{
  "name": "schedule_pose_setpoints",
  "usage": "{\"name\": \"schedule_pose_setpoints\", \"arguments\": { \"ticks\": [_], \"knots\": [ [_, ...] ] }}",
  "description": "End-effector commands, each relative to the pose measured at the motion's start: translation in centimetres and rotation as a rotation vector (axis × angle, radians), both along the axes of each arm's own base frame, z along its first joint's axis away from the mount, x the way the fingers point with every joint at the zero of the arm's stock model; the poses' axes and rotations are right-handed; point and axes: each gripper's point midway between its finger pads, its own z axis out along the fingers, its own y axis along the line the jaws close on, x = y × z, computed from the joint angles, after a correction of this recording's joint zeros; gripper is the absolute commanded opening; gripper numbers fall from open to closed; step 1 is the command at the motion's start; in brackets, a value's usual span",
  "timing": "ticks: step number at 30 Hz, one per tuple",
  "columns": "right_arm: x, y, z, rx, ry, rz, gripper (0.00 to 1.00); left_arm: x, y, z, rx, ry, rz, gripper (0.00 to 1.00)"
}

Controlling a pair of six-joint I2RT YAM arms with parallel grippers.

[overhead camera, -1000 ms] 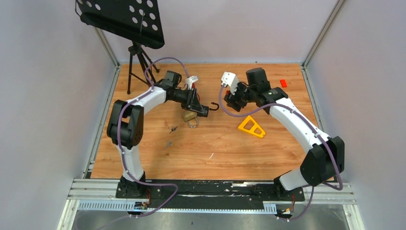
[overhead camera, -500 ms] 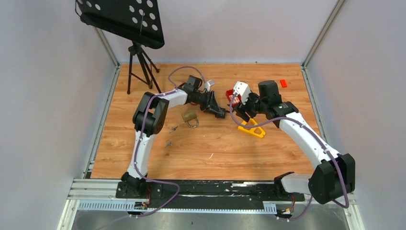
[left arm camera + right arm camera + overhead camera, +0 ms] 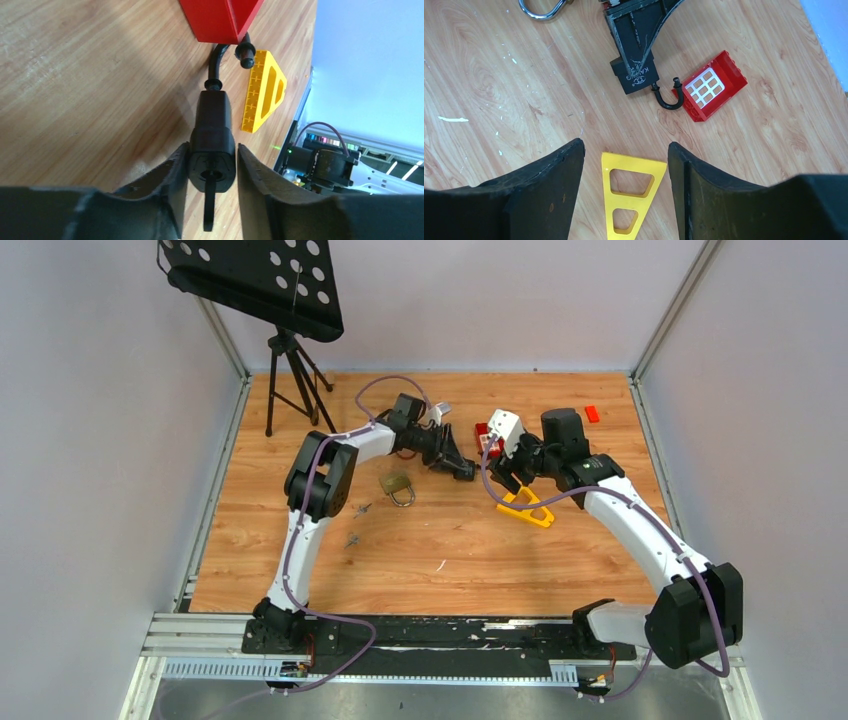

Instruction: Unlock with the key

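A black padlock (image 3: 212,125) sits between the fingers of my left gripper (image 3: 212,150), which press close against its sides. A black key (image 3: 210,205) sticks out of its keyhole towards the camera. Its shackle (image 3: 218,55) stands open, its free end beside a red block (image 3: 220,20). In the right wrist view the padlock (image 3: 635,75) lies low on the wood with the shackle (image 3: 666,100) touching the red block (image 3: 709,92). My right gripper (image 3: 626,150) is open and holds nothing, hovering over a yellow triangle (image 3: 629,195).
A brass padlock (image 3: 397,483) lies left of the left gripper (image 3: 462,472), with two small keys (image 3: 362,508) on the wood nearby. A small red piece (image 3: 592,413) sits at the far right. A tripod stand (image 3: 285,380) occupies the far left corner.
Over the second, my left arm carried the black padlock right, up to the red block. My right gripper dropped over the yellow triangle and widened a little.
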Motion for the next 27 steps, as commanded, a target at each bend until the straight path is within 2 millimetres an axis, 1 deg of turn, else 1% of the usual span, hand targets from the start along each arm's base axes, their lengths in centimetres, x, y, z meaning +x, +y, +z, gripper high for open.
{"name": "schedule_pose_setpoints", "arguments": {
  "ticks": [1, 5, 6, 8, 10, 12, 16, 17, 22, 25, 26, 27],
  "knots": [
    [0.0, 0.6, 0.4, 0.035, -0.017, 0.025, 0.63, 0.7, -0.3, 3.0, -0.016, -0.11, -0.059, 0.55],
    [0.0, 0.6, 0.2, 0.032, -0.012, 0.029, 0.63, 0.9, 0.4, 3.3, 0.042, -0.177, -0.074, 0.71],
    [0.0, 0.6, 0.2, 0.032, -0.012, 0.031, 0.63, 0.9, 0.6, 3.3, 0.058, -0.187, -0.076, 0.74],
    [0.0, 0.6, 0.1, 0.03, -0.011, 0.028, 0.64, 0.9, 1.1, 3.4, 0.086, -0.21, -0.079, 0.76],
    [0.1, 0.5, 0.2, 0.029, -0.018, 0.021, 0.68, 0.9, 1.6, 3.6, 0.121, -0.24, -0.082, 0.79],
    [0.2, 0.3, 0.4, 0.027, -0.028, 0.007, 0.72, 1.2, 2.3, 3.9, 0.166, -0.285, -0.079, 0.84],
    [0.4, 0.1, 0.8, 0.03, -0.048, -0.01, 0.78, 1.3, 3.6, 5.1, 0.236, -0.38, -0.087, 0.98],
    [0.5, 0.0, 0.9, 0.031, -0.052, -0.014, 0.79, 1.4, 4.0, 5.6, 0.252, -0.407, -0.086, 1.0],
    [0.8, -0.3, 1.3, 0.032, -0.067, -0.044, 0.85, 1.5, 6.0, 8.0, 0.334, -0.545, -0.082, 1.0],
    [1.1, -0.5, 2.3, 0.047, -0.093, -0.073, 0.9, 1.7, 7.6, 9.9, 0.396, -0.647, -0.064, 1.0],
    [1.2, -0.6, 2.7, 0.051, -0.102, -0.081, 0.92, 1.7, 8.2, 11.0, 0.413, -0.692, -0.053, 1.0],
    [1.2, -0.7, 3.0, 0.056, -0.11, -0.088, 0.93, 1.6, 8.8, 11.4, 0.438, -0.716, -0.039, 1.0]
  ]
}}
